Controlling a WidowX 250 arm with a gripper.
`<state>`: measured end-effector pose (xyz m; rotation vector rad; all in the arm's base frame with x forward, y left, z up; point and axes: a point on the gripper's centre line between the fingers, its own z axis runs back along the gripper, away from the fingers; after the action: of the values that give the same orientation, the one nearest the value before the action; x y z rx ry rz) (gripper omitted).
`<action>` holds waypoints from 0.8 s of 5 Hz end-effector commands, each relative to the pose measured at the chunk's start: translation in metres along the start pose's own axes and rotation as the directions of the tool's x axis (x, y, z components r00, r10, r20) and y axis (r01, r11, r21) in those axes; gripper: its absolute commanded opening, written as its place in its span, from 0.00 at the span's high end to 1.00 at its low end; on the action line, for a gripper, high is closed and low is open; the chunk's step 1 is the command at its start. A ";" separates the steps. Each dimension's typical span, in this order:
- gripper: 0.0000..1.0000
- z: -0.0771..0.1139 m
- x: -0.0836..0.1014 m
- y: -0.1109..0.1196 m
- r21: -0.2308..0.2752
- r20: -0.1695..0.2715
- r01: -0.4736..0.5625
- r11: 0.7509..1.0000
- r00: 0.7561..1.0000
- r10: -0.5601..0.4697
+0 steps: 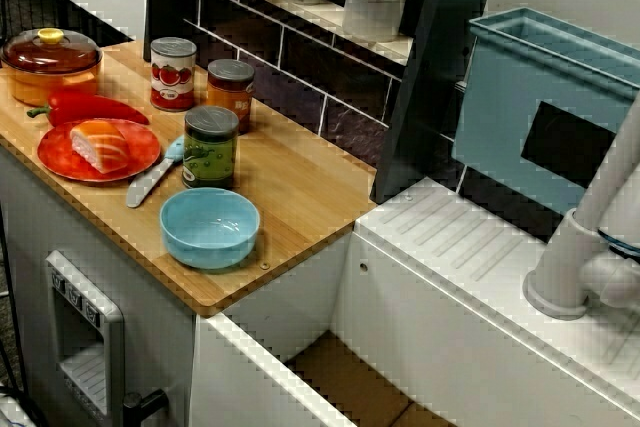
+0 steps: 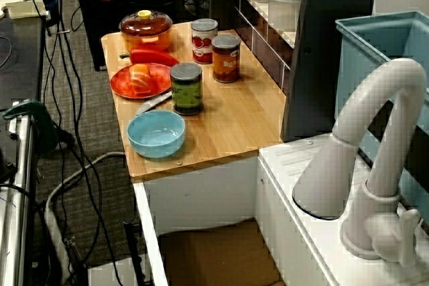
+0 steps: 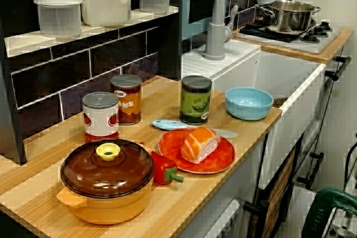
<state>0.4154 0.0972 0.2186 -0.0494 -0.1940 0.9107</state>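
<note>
**Wooden counter, gripper out of sight**

No view shows the gripper; its jaws cannot be told. On the smooth plank counter (image 1: 300,187):
- three cylindrical metal tins: green tin (image 1: 210,147), tomato tin (image 1: 173,74), orange tin (image 1: 231,94)
- one glossy round blue bowl (image 1: 210,227), at the front edge just before the green tin
- one flat red plate (image 1: 50,152)
- one brown-lidded pot (image 1: 50,57)

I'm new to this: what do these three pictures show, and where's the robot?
This is a toy kitchen, seen by three cameras at once: one from above, one from beside the white tap, one low along the wooden counter. On it stand an orange pot with a brown lid, a tomato can, an orange-labelled can and a green-labelled can. Beside them lie a red pepper, a red plate bearing a pale orange food slice, a blue-handled knife and a light blue bowl. The robot's gripper appears in no picture, so nothing is seen held.
</note>
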 end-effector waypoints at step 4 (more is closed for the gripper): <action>0.00 0.019 0.005 -0.002 -0.011 -0.025 -0.005 1.000 1.000 0.005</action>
<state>0.4214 0.0967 0.2157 -0.0584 -0.1057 0.9088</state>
